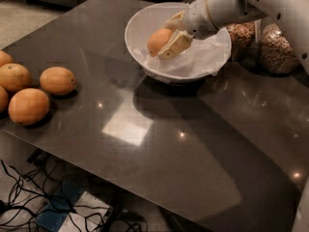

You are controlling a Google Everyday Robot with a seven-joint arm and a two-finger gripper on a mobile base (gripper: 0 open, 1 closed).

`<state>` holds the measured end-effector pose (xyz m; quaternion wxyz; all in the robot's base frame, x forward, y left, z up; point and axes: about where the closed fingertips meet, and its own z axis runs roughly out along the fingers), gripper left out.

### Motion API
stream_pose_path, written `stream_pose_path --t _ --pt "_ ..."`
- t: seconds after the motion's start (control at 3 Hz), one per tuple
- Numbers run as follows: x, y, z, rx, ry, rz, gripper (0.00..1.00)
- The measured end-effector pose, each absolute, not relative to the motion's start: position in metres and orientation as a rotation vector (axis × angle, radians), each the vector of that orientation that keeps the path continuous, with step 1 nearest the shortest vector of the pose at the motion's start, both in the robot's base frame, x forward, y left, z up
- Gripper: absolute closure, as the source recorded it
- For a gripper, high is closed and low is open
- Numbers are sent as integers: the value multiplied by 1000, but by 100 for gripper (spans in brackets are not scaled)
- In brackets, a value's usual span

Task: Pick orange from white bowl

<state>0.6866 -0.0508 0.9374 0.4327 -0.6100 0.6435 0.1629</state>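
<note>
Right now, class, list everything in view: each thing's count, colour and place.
orange: one, light orange, over the bowl, between the jaws
other oranges: five, deeper orange, table's left edge
bowl: one, white, table's far side
paper: one sheet, white, crumpled, lining the bowl
jars: two, clear glass holding brown grains, right of bowl
table: one, dark grey, centre
cables: several, black, floor lower left
arm: one, white, reaching from upper right
gripper: one, beige, over the bowl, jaws closed on the orange

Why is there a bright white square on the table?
Camera view: that patch is glare, probably a light mirrored in the shiny dark table. The gripper holds the orange over the white bowl, whose shadow falls in front.
</note>
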Motion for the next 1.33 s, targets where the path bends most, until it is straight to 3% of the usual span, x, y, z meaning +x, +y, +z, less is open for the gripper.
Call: stream_pose_path --t 1.33 --pt "671 -62 970 -1464 1537 405 100"
